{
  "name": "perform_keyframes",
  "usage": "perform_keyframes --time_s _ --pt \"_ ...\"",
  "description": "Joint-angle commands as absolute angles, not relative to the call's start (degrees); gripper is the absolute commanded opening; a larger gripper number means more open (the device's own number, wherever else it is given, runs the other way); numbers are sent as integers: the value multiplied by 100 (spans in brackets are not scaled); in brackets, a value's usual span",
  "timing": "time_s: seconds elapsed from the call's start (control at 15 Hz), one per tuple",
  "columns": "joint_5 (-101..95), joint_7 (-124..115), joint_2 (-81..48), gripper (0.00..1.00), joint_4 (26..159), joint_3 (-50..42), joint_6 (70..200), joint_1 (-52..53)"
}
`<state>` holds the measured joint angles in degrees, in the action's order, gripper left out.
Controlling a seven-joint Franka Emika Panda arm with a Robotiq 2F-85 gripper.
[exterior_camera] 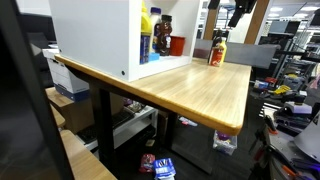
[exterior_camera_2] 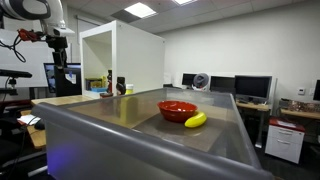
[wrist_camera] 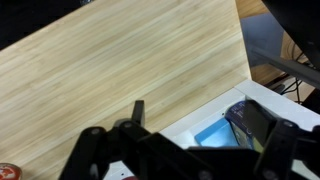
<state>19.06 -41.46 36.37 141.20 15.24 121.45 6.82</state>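
Closest to the lens in an exterior view, a red bowl and a banana lie just beside each other on a grey surface. Farther back stands the wooden table with a white cabinet on it — and an orange bottle upright just outside the cabinet's open side, near the table's far edge. Farthest off, the claw hangs above the orange bottle and apart from it — fingers spread, pinching nothing.

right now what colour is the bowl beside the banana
The bowl is red, clearest in an exterior view, next to the yellow banana.
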Motion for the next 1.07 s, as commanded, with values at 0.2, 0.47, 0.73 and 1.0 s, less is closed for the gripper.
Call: perform_keyframes --time_s 0.2,0.47,0.73,1.0 --pt "2062 -3526 4024 100 14519 1128 12622 753" --pt "1981 -2350 3965 100 14715 823 13078 798" --pt "1766 -1516 3847 100 14892 833 13359 750" --pt "1543 -1473 3693 100 14961 1062 13838 718"
